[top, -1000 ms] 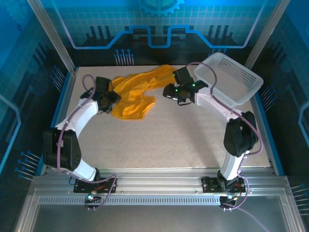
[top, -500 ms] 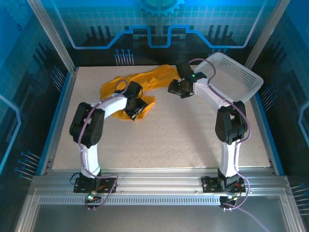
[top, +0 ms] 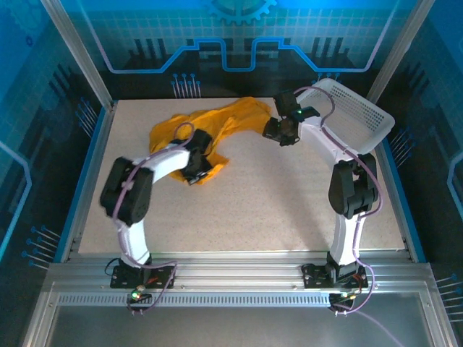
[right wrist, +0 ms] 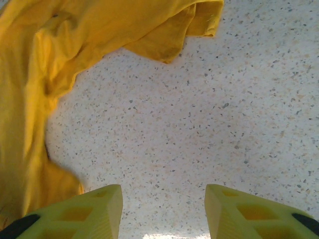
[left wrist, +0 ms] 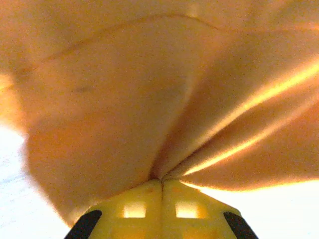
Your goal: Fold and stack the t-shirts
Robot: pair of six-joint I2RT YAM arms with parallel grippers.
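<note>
Nearest, at the front edge of the speckled table (top: 275, 210): both arm bases, bolted side by side to the rail.

Farther in on the left: folded back hard at the elbow, then reaching across toward mid-table with the left gripper (top: 197, 166). Set down on the near edge of the t-shirt (top: 235, 117). Seen from the left wrist, pressed flat together with no gap, pinching a fold of the orange-yellow cloth (left wrist: 124, 89) right at the tips. Creases fanning out from that pinch (cloth close to the lens, so blurred and glowing).

Beyond that: lying crumpled and unfolded across the far left and middle of the table, one lobe toward the left wall, a long band running right toward the far centre.

At the right end of that band: the right gripper (top: 279, 133), stretched well forward on an arm bent at the elbow, just beside the cloth. About half open in the right wrist view (right wrist: 162, 194), holding nothing, only bare table between the yellow fingers (right wrist: 94, 209). Cloth along the left side and across the top of that view, well clear of the right-hand fingertip and close beside the left-hand one.

Farthest, in the far right corner: a white mesh basket (top: 351, 108), close beside the right forearm.
</note>
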